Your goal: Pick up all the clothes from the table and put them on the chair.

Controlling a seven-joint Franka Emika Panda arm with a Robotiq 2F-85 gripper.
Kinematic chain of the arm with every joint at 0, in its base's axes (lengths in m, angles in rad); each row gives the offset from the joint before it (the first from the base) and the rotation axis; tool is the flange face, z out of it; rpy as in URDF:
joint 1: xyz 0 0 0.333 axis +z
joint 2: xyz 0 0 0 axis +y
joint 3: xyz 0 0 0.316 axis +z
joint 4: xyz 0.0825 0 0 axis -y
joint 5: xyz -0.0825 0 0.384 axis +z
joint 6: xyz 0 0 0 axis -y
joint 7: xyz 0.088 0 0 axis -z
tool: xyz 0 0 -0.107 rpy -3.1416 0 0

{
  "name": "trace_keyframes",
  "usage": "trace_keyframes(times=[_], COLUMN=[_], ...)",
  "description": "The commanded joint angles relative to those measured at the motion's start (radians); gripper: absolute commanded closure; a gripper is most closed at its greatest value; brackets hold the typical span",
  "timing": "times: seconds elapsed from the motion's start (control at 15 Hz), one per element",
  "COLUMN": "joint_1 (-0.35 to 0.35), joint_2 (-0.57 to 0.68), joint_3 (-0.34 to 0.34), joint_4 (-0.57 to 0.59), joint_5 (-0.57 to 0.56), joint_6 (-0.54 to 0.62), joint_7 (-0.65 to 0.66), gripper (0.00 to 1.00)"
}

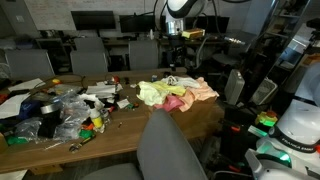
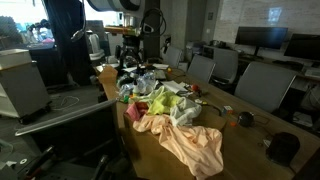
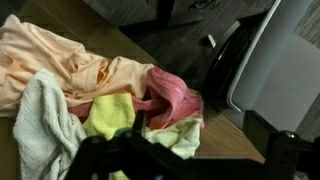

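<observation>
The clothes lie in one heap on the brown table: a peach-orange garment, a white one, a pale yellow-green one and a pink one. Both exterior views show the heap, with the peach piece spread nearest the table's end. My gripper hangs open above the heap's pink and yellow-green side, nothing between its dark fingers. In both exterior views the gripper is above the table. The grey chair stands at the table's edge beside the heap.
Clear plastic bags and small colourful odds and ends cover the other end of the table. Grey office chairs line the far side, with desks and black monitors behind. Cabinets and equipment stand near the robot's base.
</observation>
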Motion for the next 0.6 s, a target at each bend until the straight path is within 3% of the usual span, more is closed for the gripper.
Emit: trace_keyframes(times=[0.0,0.53], joint_1=[-0.021,-0.054], joint_2=[0.034,0.15], joint_3=[0.001,-0.005], joint_4=[-0.014,-0.018], joint_5=[0.053,0.218], joint_6=[0.036,0.222], joint_7=[0.015,0.058], gripper=[0.0,0.0])
